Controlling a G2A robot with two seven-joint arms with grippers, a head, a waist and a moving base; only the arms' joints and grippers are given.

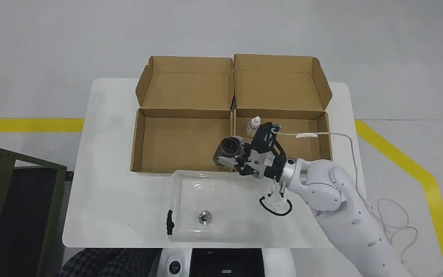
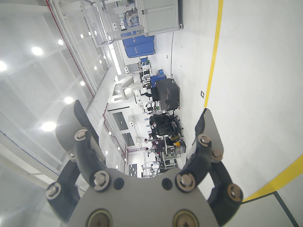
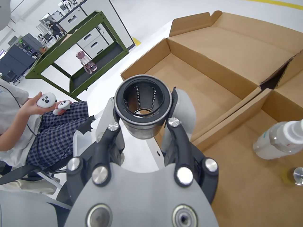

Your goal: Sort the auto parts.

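My right gripper [image 3: 142, 109] is shut on a dark cylindrical bearing sleeve [image 3: 142, 109] with rows of small balls inside. In the top view the right gripper [image 1: 239, 154] holds the bearing sleeve [image 1: 228, 148] above the near right corner of the left cardboard box [image 1: 176, 145]. The right cardboard box [image 1: 311, 142] holds a small clear bottle [image 1: 250, 125]. A clear plastic tray [image 1: 187, 181] in front holds a small metal part [image 1: 205, 218] and a black strip [image 1: 168, 223]. My left gripper [image 2: 139, 119] is open, pointing out at the room.
A black cable loop hangs from my right arm near the tray's right side. A metal knob [image 3: 298, 173] sits near the bottle [image 3: 277, 140] in the right box. The left box floor is bare.
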